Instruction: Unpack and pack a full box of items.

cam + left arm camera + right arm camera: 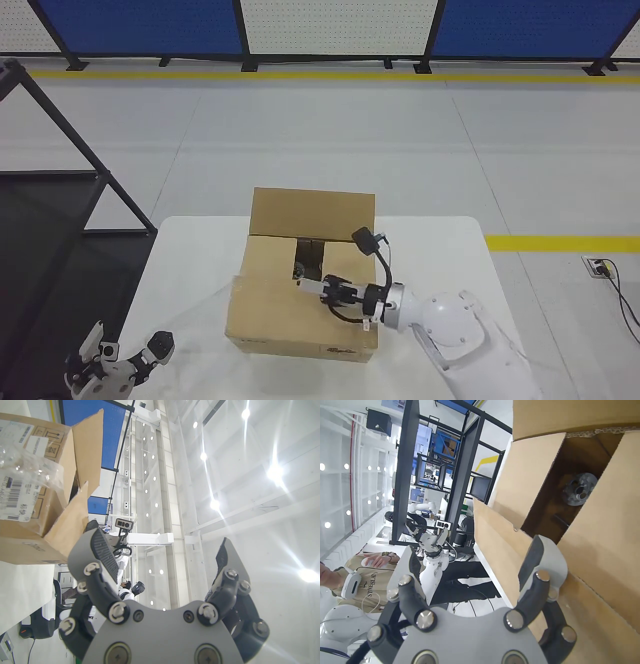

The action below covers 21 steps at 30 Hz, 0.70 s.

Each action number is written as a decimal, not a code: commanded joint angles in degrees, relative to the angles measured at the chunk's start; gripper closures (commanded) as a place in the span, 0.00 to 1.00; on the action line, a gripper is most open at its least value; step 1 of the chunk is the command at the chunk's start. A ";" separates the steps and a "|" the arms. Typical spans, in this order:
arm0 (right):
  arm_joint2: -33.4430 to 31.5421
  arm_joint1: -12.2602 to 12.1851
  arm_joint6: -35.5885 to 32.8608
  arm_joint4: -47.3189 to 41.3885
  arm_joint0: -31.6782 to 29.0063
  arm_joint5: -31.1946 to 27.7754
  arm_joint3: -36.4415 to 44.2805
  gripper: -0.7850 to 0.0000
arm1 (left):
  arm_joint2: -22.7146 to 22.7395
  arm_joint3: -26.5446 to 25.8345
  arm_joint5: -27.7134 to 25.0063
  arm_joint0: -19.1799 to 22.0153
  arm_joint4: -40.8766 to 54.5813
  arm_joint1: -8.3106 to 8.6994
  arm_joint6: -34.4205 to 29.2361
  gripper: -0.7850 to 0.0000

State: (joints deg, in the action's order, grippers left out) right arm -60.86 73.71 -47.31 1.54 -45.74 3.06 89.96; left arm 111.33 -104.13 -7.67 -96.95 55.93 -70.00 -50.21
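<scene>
Hovering above the box [270,320] at mid-table [190,260], the right gripper [308,284] is spread wide and empty beside the flap gap. Inside, a dim metal part [580,488] is half hidden by flaps. At the box's seven o'clock, the left gripper [125,362] gapes, empty.

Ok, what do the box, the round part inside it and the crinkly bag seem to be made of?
Box: corrugated cardboard, matte brown; its cut edges show fluting.
Round part: probably metal, dull grey with machined-looking holes, though it lies in shadow.
Bag: thin clear plastic, glossy and wrinkled, with glints along the creases.
</scene>
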 commanded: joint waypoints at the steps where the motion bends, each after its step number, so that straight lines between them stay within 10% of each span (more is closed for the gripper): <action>1: 0.11 -0.05 -1.13 -0.06 0.22 0.55 -0.40 0.00 | -0.37 -0.97 -0.32 0.42 -3.04 0.07 1.66 0.00; 21: 0.76 -0.67 -4.53 0.90 -1.50 -1.26 -0.95 0.00 | 0.76 -1.38 4.94 11.85 -19.17 1.99 6.77 0.00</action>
State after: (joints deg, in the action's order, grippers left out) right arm -60.09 73.09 -51.72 2.30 -47.04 2.05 88.79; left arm 111.43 -105.78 -3.71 -86.23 36.93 -68.21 -43.37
